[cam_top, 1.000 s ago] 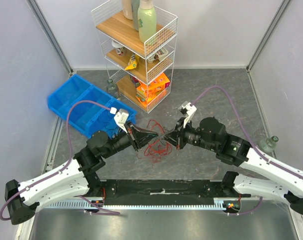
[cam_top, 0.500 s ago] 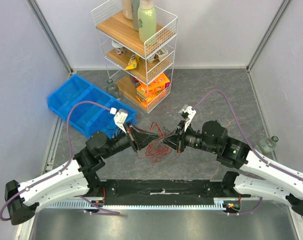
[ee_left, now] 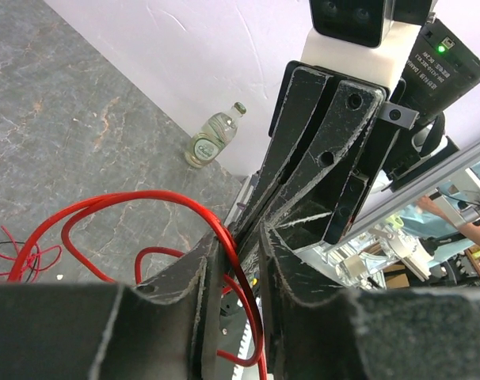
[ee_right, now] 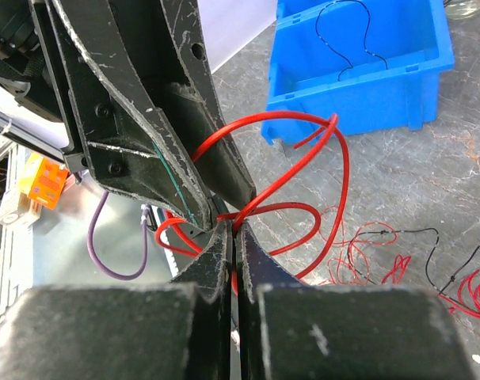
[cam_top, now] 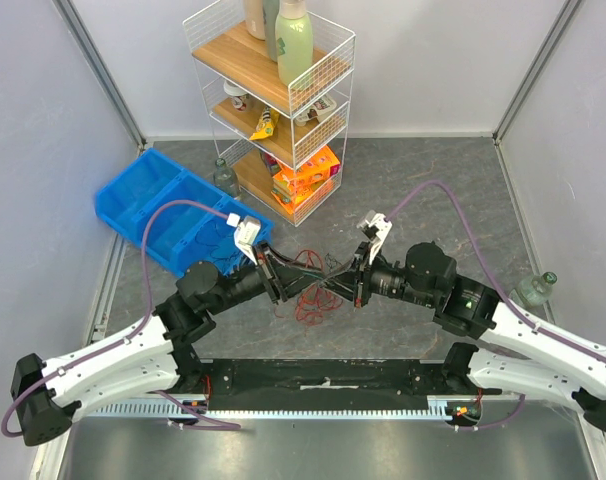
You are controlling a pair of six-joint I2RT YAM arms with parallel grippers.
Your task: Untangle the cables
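— Jaws first: how do they stand on the left gripper (ee_left: 240,237)?

— Closed down to a narrow slit, with the red cable (ee_left: 137,198) running through it. The strand arches up to the left of the fingers (ee_left: 188,273) and drops between them.

— And the right gripper (ee_right: 232,234)?

— Its jaws are pressed together, flat face to flat face. The same red cable comes out at their tips and curls upward in a wide loop. I cannot tell how deep the strand sits between the pads.

— How close are the two grippers?

— Tip to tip, nearly touching. Each wrist camera sees the other gripper's black fingers straight ahead and filling much of the view. From above, both arms reach inward and meet at the middle of the table (cam_top: 433,190).

— Where is the rest of the cables (cam_top: 309,300)?

— Directly under and just in front of the meeting point, as a small heap of thin red and black loops on the grey surface. Part of it hangs up from the heap to the fingers.

— What is around it?

— Left of the heap, near the left arm's wrist, sits a blue bin (cam_top: 148,205) with compartments. Behind the heap stands a white wire shelf (cam_top: 328,75) holding bottles and packets. One glass bottle (cam_top: 536,289) stands by the right wall, well apart from the tangle.
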